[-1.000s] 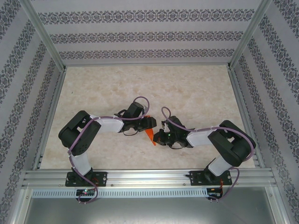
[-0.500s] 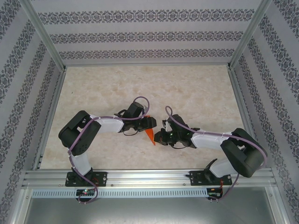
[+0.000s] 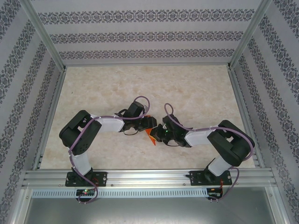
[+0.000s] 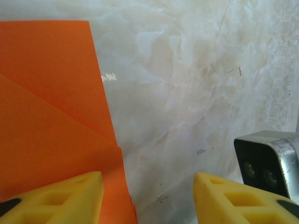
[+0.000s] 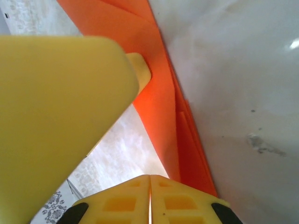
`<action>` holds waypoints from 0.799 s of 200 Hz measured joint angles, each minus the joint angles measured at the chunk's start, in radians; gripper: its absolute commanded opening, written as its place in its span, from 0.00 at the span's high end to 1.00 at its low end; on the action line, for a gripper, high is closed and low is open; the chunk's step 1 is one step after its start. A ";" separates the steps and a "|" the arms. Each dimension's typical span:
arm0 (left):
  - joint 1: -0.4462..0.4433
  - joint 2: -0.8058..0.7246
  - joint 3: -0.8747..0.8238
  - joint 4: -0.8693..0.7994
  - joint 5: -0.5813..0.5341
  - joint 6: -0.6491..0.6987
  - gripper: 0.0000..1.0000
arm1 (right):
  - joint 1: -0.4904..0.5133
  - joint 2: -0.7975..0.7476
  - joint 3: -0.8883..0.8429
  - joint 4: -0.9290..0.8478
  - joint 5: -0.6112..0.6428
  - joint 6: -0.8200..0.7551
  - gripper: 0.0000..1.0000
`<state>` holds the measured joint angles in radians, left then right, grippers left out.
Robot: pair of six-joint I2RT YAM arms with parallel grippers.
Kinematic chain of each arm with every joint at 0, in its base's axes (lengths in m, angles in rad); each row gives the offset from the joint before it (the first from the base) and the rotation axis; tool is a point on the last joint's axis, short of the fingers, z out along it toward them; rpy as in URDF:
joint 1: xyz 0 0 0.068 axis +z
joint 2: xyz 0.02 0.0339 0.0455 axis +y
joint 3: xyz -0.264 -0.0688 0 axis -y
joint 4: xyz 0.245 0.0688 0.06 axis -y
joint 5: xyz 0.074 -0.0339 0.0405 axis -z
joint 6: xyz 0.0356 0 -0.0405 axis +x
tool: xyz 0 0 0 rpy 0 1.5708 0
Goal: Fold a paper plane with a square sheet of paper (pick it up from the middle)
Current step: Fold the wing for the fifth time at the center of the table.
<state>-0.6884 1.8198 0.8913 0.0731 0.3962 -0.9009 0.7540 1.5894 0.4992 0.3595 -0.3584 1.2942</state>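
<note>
Marble-patterned worktop (image 3: 187, 88), pale and veined, sits between walls (image 3: 140, 35) papered in grey ornamental bands and framed by aluminium rails (image 3: 149, 176). The folded orange paper (image 4: 46, 116) lies near its front centre. The left claw (image 4: 147, 200) is spread, one finger over the paper. The right claw (image 5: 149, 186) is pressed together at the paper's edge.

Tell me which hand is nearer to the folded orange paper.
Right, narrowly. The right hand, shut, has its fingertips right at the folded orange paper, which runs just beside them. The left hand is open, one finger overlapping the paper's edge.
</note>
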 measured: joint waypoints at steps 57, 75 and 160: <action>0.000 0.000 0.000 0.000 0.000 0.000 0.45 | 0.017 0.006 0.010 -0.029 0.052 0.041 0.91; 0.000 0.000 0.000 0.000 0.000 0.000 0.45 | 0.017 0.006 0.010 -0.053 0.051 0.040 0.92; 0.000 0.000 0.000 0.000 0.000 0.000 0.46 | 0.026 -0.006 -0.031 -0.040 0.050 0.030 0.91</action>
<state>-0.6884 1.8202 0.8913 0.0734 0.3962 -0.9009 0.7803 1.5837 0.4683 0.3191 -0.3088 1.3243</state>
